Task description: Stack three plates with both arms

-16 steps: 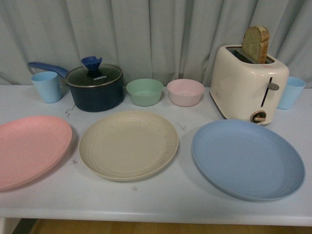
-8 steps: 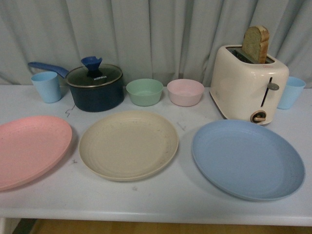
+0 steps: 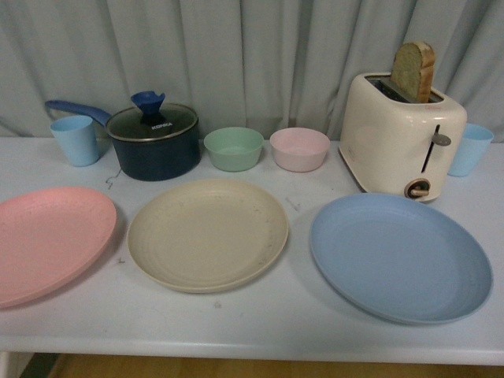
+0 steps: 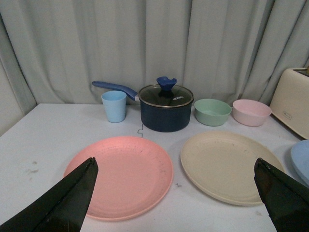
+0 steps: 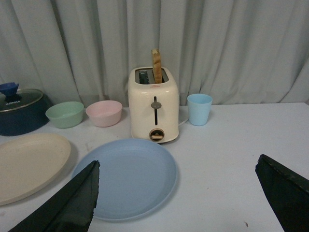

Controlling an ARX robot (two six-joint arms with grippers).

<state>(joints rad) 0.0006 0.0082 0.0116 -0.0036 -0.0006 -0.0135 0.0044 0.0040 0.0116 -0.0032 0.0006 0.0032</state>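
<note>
**Three plates lie unstacked as both grippers gape wide**

The pink plate, cut off by the left edge of the front view, the beige plate at centre and the blue plate at lower right lie flat in a row on the white table, each apart from its neighbour.

The left gripper, seen only from its own wrist camera, has its black fingers spread wide. It holds and touches nothing, with the pink and beige plates lying ahead of it. The right gripper is spread just as wide and is just as empty, facing the blue plate.

Across the upper half of the front view, before a grey curtain, stand a blue cup, a lidded dark pot, a green bowl, a pink bowl and a cream toaster. A slice of bread stands up out of the toaster. A second cup is partly hidden behind the toaster at far right.
</note>
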